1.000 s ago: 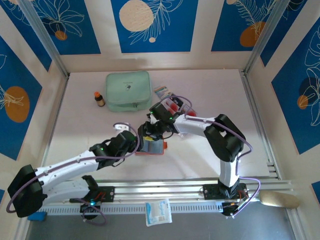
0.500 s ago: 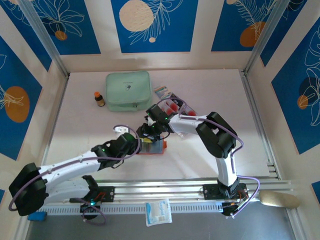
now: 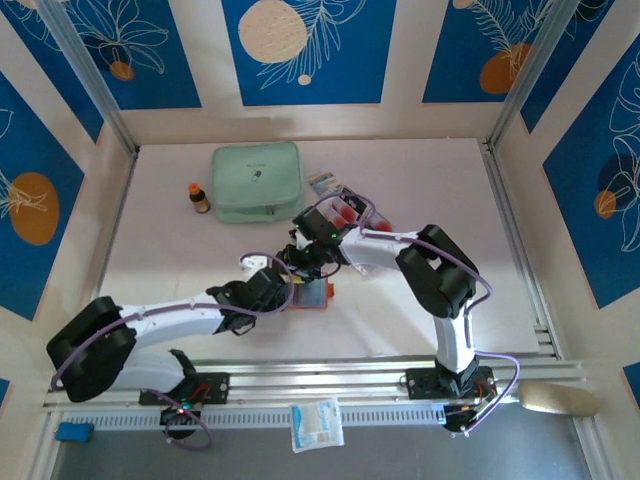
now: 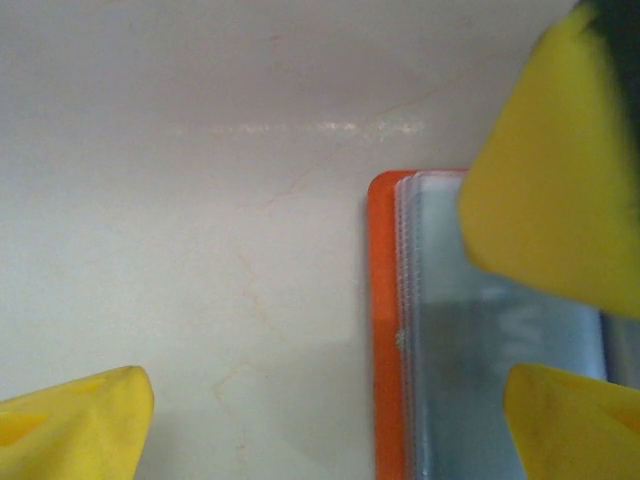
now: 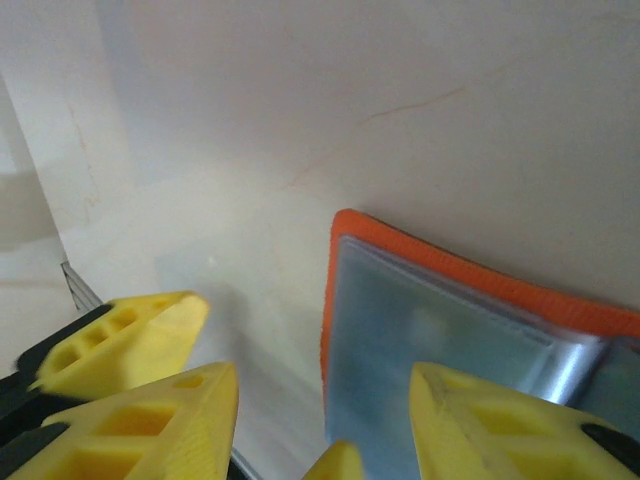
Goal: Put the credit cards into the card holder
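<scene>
While left claw gapes wide over the card holder, right claw hangs half-open; both empty.

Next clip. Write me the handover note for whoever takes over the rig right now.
Left gripper: open, low over the edge of the card holder, nothing held.
Right gripper: open, close above the same holder, nothing held.
Holder lies open on the table between both arms.
The credit cards lie farther back, beside the right arm.
Done: holder opened.
Left: the sleeves in view look empty; every card has yet to go in.
</scene>
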You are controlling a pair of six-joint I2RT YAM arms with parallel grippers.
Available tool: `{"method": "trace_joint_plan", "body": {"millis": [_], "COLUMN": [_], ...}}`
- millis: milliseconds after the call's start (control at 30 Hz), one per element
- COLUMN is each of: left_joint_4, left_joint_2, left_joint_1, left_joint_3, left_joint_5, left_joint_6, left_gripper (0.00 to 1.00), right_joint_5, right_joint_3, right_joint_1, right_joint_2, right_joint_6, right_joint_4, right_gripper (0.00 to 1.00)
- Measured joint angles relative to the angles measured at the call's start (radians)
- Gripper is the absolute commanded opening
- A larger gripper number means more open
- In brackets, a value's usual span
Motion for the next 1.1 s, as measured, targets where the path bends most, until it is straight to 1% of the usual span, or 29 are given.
{"method": "trace_joint_plan", "body": {"millis": [133, 300, 433, 600, 800, 1000, 1100], "left_joint_4": [0.002, 0.002, 0.002, 0.002, 0.002, 0.002, 0.002], "left_joint_2": [0.012, 0.012, 0.012, 0.012, 0.012, 0.012, 0.012], "left_joint_1": [0.0, 0.0, 0.0, 0.0, 0.001, 0.001, 0.001], "left_joint_3": [-0.003, -0.005, -0.005, -0.014, -0.024, -0.024, -0.024], "left_joint_5": [0.0, 0.0, 0.0, 0.0, 0.0, 0.0, 0.0], "left_joint_6": [0.0, -0.001, -0.003, -0.004, -0.004, -0.005, -0.004], "left_gripper": [0.9, 0.9, 0.9, 0.9, 0.9, 0.9, 0.9], "right_joint_5": [0.003, 0.053, 0.146, 0.313, 0.501, 0.619, 0.657], "right_joint_3": [-0.011, -0.013, -0.011, 0.005, 0.019, 0.029, 0.033], "right_joint_1": [-0.027, -0.113, -0.184, -0.249, -0.259, -0.259, -0.258], "right_joint_2": [-0.086, -0.211, -0.259, -0.266, -0.266, -0.266, -0.265], "right_joint_6": [-0.027, -0.126, -0.24, -0.395, -0.529, -0.599, -0.62], "right_joint_4": [-0.037, -0.138, -0.262, -0.418, -0.529, -0.568, -0.569], "right_gripper": [0.49, 0.49, 0.48, 0.46, 0.43, 0.4, 0.4]}}
